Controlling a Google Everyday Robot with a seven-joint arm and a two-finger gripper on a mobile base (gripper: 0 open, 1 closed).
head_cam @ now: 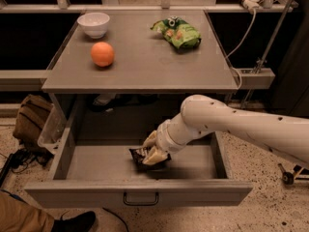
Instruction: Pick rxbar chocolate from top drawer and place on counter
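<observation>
A white bowl (pixel 93 23) and an orange (pixel 102 54) sit at the left of the desk (pixel 145 76). Below, in the open top drawer (pixel 96 164), the rxbar chocolate (pixel 138 154) juts leftward from the gripper (pixel 152 150), whose fingers (pixel 157 156) pinch its middle. A green snack bag (pixel 178 32) lies on the desk, far right.

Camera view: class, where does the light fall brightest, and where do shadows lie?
Camera view: light is brightest on the white bowl and even across the counter; the orange casts a soft shadow beside it; the space under the counter is dark; in the drawer, the pincer at the snack bar darkens the floor beneath it.
</observation>
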